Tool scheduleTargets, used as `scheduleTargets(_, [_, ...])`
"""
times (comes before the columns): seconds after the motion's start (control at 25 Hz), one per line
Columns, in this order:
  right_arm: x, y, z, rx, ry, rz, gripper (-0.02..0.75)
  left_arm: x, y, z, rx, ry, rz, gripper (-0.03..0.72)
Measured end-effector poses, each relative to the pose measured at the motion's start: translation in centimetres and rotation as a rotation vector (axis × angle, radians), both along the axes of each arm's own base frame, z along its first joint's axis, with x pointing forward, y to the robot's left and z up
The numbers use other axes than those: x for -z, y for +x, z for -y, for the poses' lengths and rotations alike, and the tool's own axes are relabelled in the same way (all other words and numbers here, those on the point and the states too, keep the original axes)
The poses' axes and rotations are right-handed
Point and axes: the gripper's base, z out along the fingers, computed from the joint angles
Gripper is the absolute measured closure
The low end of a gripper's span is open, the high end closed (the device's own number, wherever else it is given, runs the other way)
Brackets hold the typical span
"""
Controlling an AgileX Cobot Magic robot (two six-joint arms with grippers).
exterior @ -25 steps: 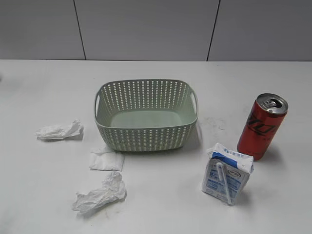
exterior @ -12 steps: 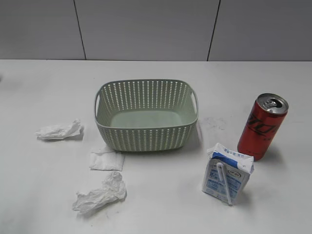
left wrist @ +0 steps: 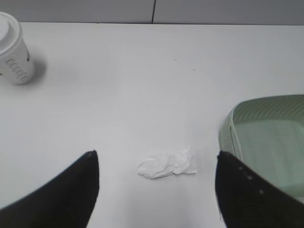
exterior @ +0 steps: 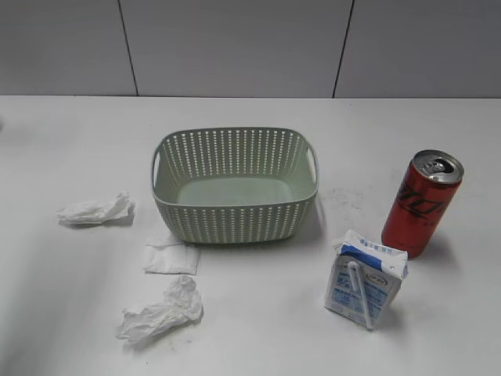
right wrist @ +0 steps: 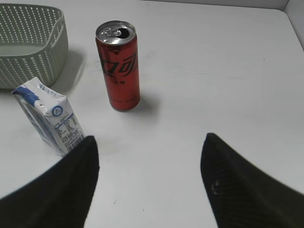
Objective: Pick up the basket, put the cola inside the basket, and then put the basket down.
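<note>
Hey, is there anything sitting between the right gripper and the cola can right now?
Nothing visible blocks it. In the right wrist view the cola stands upright on bare table ahead of the open right gripper. The milk carton stands off to the left, apart from the can.

We see little of the robot beyond its two tools. Our left tool (left wrist: 156, 190) shows as two matte black fingers, broad at the base and tapering to blunt tips, at seven and five o'clock in its wrist view; the five o'clock finger (left wrist: 247, 194) carries faint pale specks near its outer edge. Our right tool (right wrist: 149, 185) looks alike: two smooth black fingers, one (right wrist: 242, 185) with small light flecks. No cables or screws are visible.
</note>
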Motion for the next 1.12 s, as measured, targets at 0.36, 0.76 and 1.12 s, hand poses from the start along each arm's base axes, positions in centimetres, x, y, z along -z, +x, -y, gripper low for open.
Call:
scheduleTargets(0.36, [0.0,0.0,0.0,0.000,0.000,0.000,0.229,2.6,7.5,2.6,0.016,0.014,-0.310,0.114])
scheduleTargets(0.76, [0.0,0.0,0.0,0.000,0.000,0.000,0.229,8.1,10.6,10.9,0.064,0.115,-0.464,0.114])
scheduleTargets(1.12, [0.0,0.0,0.0,0.000,0.000,0.000,0.229,14.5,11.8,15.1,0.070,0.142,-0.577,0.114])
